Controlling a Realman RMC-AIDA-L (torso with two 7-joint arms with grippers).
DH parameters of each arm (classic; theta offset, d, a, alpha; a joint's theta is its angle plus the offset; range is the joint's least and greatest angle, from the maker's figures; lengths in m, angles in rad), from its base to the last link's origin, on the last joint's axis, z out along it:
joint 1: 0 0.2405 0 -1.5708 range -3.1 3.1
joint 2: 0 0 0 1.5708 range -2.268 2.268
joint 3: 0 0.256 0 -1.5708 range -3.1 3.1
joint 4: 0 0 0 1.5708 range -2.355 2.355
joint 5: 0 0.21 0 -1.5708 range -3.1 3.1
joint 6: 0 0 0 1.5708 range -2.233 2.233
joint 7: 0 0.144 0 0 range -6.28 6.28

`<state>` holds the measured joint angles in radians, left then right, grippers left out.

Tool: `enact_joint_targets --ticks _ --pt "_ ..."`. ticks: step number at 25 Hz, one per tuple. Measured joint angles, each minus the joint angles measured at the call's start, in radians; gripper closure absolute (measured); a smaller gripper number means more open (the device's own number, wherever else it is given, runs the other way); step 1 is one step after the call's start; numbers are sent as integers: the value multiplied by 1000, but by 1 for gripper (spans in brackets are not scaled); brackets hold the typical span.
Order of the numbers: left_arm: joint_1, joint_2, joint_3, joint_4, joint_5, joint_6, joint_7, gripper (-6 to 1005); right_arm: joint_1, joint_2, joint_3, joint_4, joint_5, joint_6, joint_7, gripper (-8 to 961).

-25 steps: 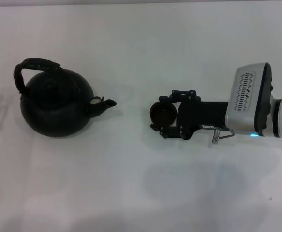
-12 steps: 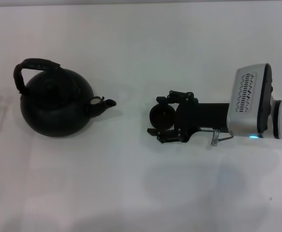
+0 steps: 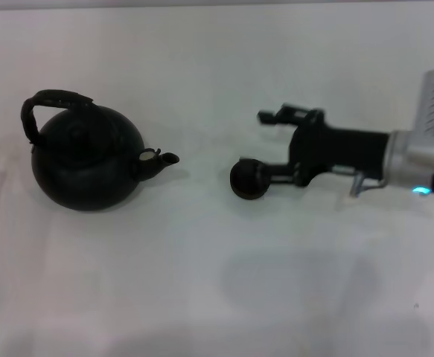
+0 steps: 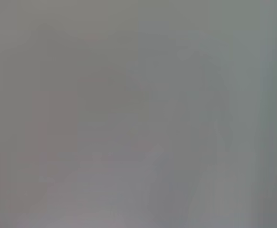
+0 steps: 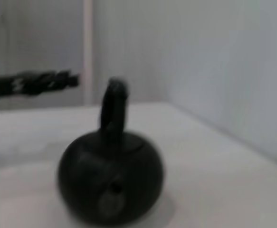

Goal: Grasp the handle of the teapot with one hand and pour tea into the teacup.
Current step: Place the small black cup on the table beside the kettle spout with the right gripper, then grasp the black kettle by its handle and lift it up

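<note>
So far, little of the task appears to be done. The large round matte black teapot [image 3: 86, 165] is seen standing upright on the white tabletop [image 3: 202, 282] at the robot's left, with its short stubby spout [image 3: 161, 159] turned toward the middle of the tabletop. Its dark, textured arched handle [image 3: 49, 104] is raised over the lid and is touched by nothing; in the right wrist view the teapot [image 5: 110, 179] is viewed spout-on, with the handle [image 5: 113, 108] rising above it, free of any grip. The small round dark brown-black teacup [image 3: 249, 178] is set on the tabletop to the right of the spout, apart from it, with bare tabletop between the two.

The right gripper [image 3: 274, 145] is held at the right of the tabletop, just beside the teacup. Its jaws are spread wide: one finger is seen reaching to the teacup's side, the other well apart from it on the far side, so nothing is pinched between them. The left gripper is not shown in the head view, and nothing can be made out in the left wrist view.

It is judged that the whole of the pour remains: the handle is not yet grasped, the teapot is not lifted, brought over the teacup or tipped.
</note>
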<state>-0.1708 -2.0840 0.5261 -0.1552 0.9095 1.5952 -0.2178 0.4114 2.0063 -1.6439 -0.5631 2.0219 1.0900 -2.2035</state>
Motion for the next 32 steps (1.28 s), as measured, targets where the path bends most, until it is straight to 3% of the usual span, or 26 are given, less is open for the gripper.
enact_joint_targets --ticks 10,13,21,29,32 --pt "38 -1 1 -49 86 71 -3 230 -118 -2 396 5 -2 167 -56 81" --pt "37 2 2 -59 141 66 -16 230 -148 -7 462 6 -2 194 -68 81" --pt "0 6 2 -54 258 1 -47 230 -164 -21 486 30 -6 211 -96 80" --pt "-30 10 -5 -40 257 -31 -88 232 -173 -21 487 44 -7 225 -116 79" --pt "-40 11 -7 16 255 -63 -150 233 -175 -21 488 45 -7 225 -118 82"
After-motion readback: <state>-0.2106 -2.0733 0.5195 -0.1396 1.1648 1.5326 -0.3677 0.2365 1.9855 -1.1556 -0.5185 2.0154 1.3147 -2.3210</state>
